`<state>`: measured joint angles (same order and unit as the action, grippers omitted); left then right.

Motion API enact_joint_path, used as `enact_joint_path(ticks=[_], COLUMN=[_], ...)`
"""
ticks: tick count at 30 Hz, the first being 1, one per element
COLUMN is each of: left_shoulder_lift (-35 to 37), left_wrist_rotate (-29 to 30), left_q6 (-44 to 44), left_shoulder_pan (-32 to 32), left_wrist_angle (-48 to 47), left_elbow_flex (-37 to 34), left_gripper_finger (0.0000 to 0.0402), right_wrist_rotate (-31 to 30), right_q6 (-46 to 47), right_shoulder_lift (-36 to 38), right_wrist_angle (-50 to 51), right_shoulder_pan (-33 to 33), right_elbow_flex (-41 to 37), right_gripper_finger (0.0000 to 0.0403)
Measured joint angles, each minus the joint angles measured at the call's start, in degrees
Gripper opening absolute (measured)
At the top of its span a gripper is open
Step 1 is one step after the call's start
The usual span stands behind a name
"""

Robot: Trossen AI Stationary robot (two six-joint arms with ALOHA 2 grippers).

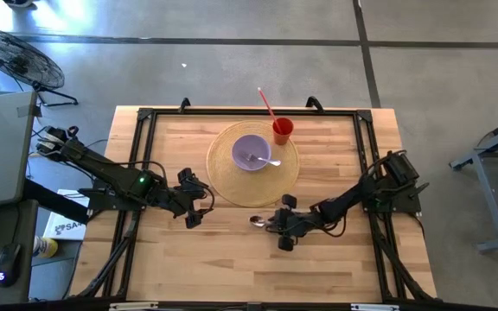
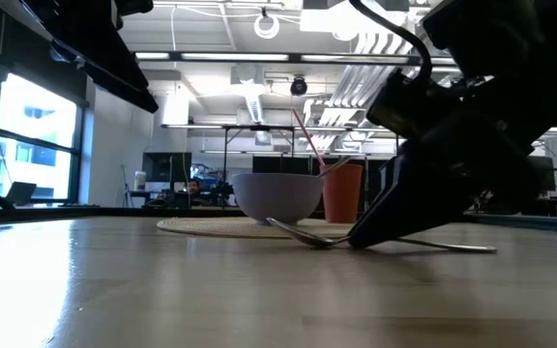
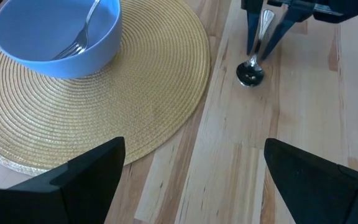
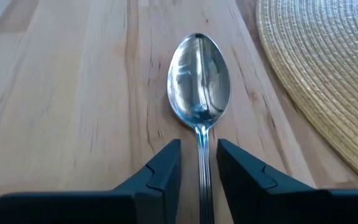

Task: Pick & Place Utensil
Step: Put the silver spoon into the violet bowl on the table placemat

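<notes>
Spoon [image 4: 199, 81] lies flat on the bare wood of the table [image 1: 232, 259], just beside the near edge of the woven placemat [image 1: 223, 186], bowl end pointing away from my right wrist. My right gripper [image 4: 198, 163] is down at table level with one finger on each side of the thin handle; the jaws stand narrowly parted, close against the handle, and I cannot tell whether they are truly pinching it or only bracketing it. From the low view the spoon looks to be resting on the wood, not lifted.

My left gripper [image 3: 194, 171] waits near the placemat's other side, jaws spread wide and holding nothing.

On the placemat sits the blue bowl [image 1: 252, 154], and a fork [image 1: 266, 161] is already inside it, its handle leaning over the rim. A red cup [image 1: 282, 130] with a straw stands at the mat's far edge.

As I judge it, the fork's share of the job looks done, and the spoon's is only at the grasp. What remains is to close firmly on the handle, raise the spoon off the wood, carry it across the mat, and release it, most likely in the bowl.
</notes>
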<state>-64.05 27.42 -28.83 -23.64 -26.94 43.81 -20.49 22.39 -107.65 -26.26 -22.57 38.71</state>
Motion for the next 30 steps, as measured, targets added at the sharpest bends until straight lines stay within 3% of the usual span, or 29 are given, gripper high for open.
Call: enact_joint_path(ticks=[9, 14, 30], left_shoulder_lift=[0.00, 0.01, 0.02], left_wrist_rotate=[0.00, 0.00, 0.00], left_q6=[0.01, 0.01, 0.00], left_shoulder_pan=[-0.02, -0.02, -0.01], left_wrist_angle=[0.05, 0.01, 0.00], left_elbow_flex=[0.00, 0.00, 0.00], left_gripper_finger=[0.0378, 0.0378, 0.0378], right_wrist_rotate=[0.27, 1.44, 3.45], right_q6=[-0.03, 0.02, -8.41], right_shoulder_lift=[-0.12, 0.27, 4.52], right_wrist_angle=[-0.10, 1.81, 43.53], right_shoulder_pan=[0.12, 1.15, 7.49], right_elbow_flex=[0.01, 0.78, 26.45], right_gripper_finger=[0.0019, 0.0022, 0.0019])
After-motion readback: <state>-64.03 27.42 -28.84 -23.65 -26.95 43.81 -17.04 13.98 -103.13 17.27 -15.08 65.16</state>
